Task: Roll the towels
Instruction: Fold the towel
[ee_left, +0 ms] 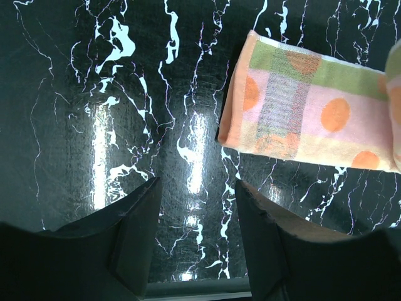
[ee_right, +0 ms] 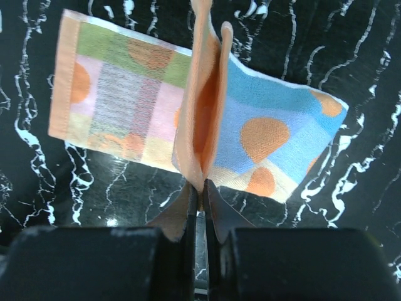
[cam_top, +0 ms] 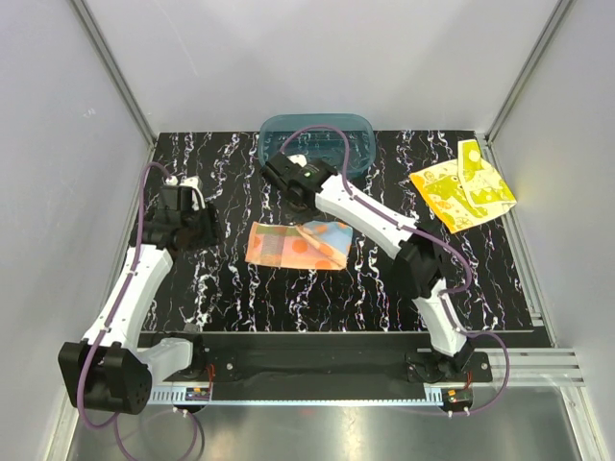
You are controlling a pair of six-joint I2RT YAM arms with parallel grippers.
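Table: black marbled table top [cam_top: 240,307], middle of the top view; all items below lie on it.
Tub: teal translucent plastic tub [cam_top: 274,130], upper centre, at the table's far edge.
Towel 1: light blue and yellow cloth towel with orange dots [cam_top: 279,245], frame centre, below the tub, not touching it.
Towel 2: bright yellow cloth towel with pale shapes [cam_top: 461,192], upper right, by the table's right edge, well apart from towel 1.
Left arm: left gripper [ee_left: 197,188], left of towel 1, not touching it, jaws apart.
Right arm: right gripper [ee_right: 199,188], between the tub and towel 1, pinching a raised fold of towel 1.
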